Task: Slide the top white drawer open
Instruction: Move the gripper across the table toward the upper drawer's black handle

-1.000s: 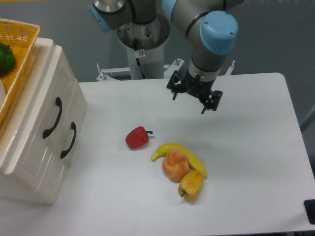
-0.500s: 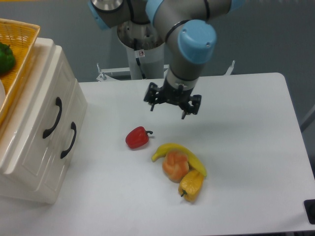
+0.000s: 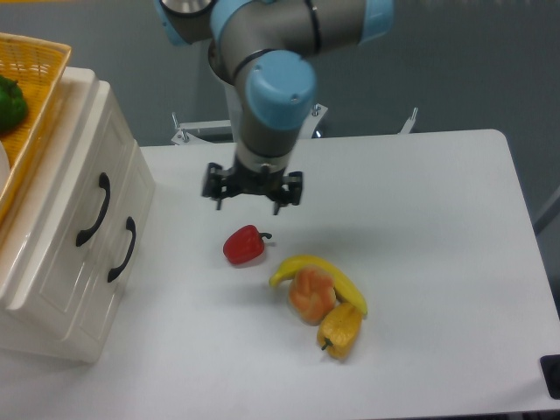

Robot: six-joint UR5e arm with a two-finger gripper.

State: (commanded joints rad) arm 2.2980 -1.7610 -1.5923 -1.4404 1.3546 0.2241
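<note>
Gripper (image 3: 252, 195), jaws spread and nothing held, is seen above the table (image 3: 437, 219), just past 12 o'clock of the red pepper (image 3: 243, 246); the top white drawer (image 3: 74, 197) sits shut at 9 o'clock, well apart. A low path toward its black handle (image 3: 94, 210) could knock the pepper, or the lower drawer (image 3: 114, 262) could be caught by mistake. Something green (image 3: 9, 103) is held in the yellow basket (image 3: 39, 61) on the cabinet; drawer contents are hidden.

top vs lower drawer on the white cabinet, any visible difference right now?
Position: the top white drawer sits above and further back in the camera view; the lower drawer sits below it, nearer the table edge.
Handles: the top drawer's handle looks slightly longer than the lower drawer's handle.
Shared: both are closed, cream-white, panelled, with curved black handles. The open pincer touches neither.
</note>
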